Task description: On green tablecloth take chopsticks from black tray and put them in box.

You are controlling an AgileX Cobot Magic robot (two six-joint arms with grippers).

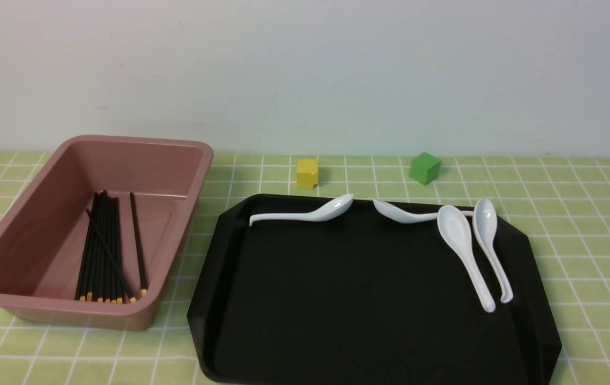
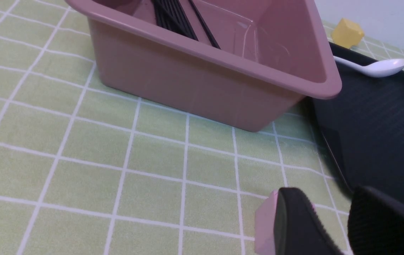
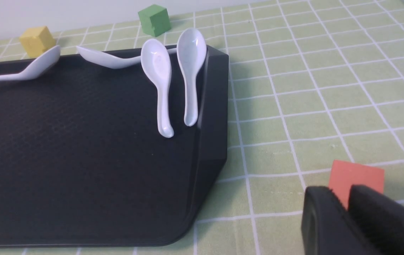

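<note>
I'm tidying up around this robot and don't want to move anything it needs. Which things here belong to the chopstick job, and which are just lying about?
Part of the job:
- chopsticks
- box
- black tray
- green tablecloth

Just lying about:
- white spoons
- yellow block
- green block
- red block
- pink block

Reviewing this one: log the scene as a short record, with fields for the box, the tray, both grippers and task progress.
box: pink-brown box, at the left, black chopsticks inside
black tray: black tray, no chopsticks visible, four white spoons
left gripper: left gripper, jaws apart, nothing held
right gripper: right gripper, jaws slightly apart, nothing held
blocks: yellow block and green block, beyond the tray
progress: transfer looks complete
</note>
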